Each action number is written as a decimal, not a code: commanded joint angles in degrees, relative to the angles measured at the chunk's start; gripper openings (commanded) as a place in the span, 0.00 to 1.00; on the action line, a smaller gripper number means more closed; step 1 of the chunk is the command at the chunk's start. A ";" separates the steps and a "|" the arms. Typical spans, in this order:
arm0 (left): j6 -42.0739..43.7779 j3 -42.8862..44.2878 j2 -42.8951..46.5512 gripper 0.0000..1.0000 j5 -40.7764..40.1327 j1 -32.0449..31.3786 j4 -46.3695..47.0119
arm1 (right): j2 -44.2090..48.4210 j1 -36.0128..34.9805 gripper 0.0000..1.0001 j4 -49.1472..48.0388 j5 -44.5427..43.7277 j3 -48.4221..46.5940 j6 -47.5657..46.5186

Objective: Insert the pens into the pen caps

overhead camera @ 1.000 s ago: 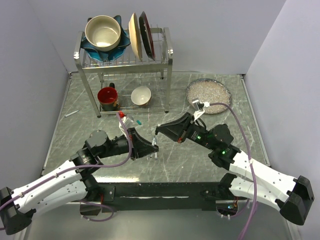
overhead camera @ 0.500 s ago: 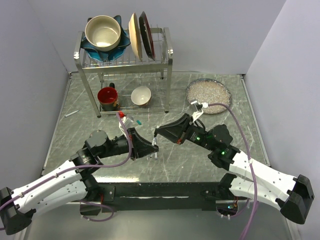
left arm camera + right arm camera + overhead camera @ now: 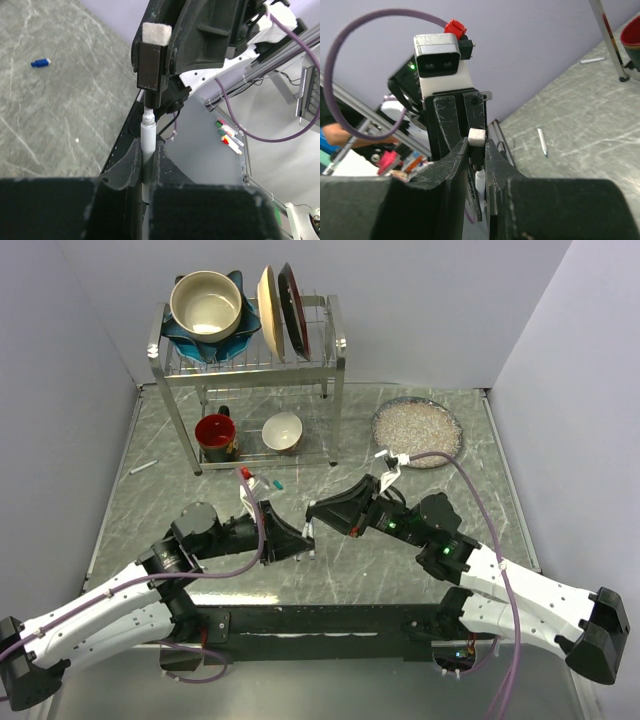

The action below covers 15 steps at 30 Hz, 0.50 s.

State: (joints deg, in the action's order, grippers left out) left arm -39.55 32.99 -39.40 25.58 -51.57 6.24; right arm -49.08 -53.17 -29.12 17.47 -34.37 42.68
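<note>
Two grippers meet over mid-table. Left gripper [image 3: 147,149] clamped on a white pen [image 3: 147,132], barrel jutting past its fingertips. Right gripper [image 3: 478,150] pinches the black cap [image 3: 150,70]; pen's tip sits in the cap's mouth. Blue cap [image 3: 40,63] lies loose on the table [image 3: 60,115], well apart.

From high on the near side of the rack [image 3: 338,355] the top camera looks steeply down on everything, while both wrist cameras, close-up well short of the rack, face each other and share the pen [image 3: 147,145].
</note>
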 commanded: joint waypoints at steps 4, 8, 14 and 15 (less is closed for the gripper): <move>1.67 1.20 0.55 0.01 -4.84 0.33 3.43 | 2.14 -3.61 0.00 8.56 0.37 1.67 -6.72; 1.67 1.20 -0.06 0.01 -3.88 0.33 4.39 | 2.67 -4.05 0.00 8.82 -1.65 2.20 -8.39; 1.84 1.46 -0.50 0.01 -5.54 0.33 4.22 | 2.41 -4.49 0.00 6.46 -1.05 3.16 -6.38; 1.85 1.63 -0.59 0.01 -6.24 0.42 4.13 | 2.15 -4.66 0.00 5.67 -0.69 3.69 -5.51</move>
State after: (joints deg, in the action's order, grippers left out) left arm -38.35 32.99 -40.16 25.02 -51.79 4.38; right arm -46.94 -56.23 -24.53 13.32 -33.08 36.36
